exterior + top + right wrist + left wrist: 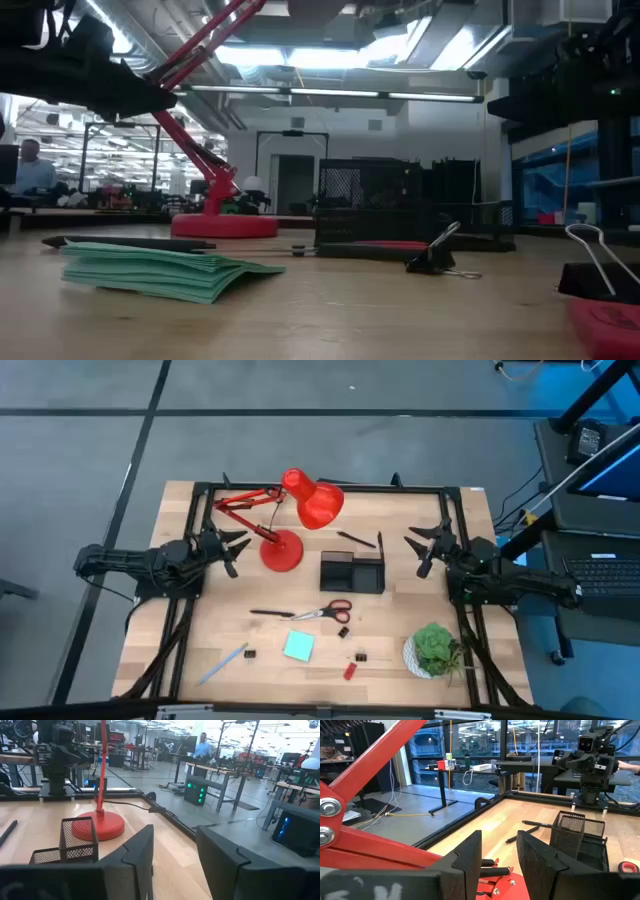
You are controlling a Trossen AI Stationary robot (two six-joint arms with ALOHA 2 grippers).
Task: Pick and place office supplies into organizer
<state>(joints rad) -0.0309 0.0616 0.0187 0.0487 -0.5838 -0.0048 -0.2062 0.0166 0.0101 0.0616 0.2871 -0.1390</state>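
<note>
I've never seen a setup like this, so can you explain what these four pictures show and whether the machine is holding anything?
It is a robot with two dark arms at a pale wooden table. One picture looks down from above, one looks level across the tabletop, and two come from cameras on the wrists. The left gripper and right gripper hang open and empty. Between them sits a black mesh organizer, beside a red desk lamp. Loose nearer the front lie red-handled scissors, a teal sticky-note pad, a light-blue pen and a green potted plant.

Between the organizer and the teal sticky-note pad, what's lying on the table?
In the high view, the red-handled scissors lie between the organizer and the teal sticky-note pad, with a small black clip beside them.
</note>
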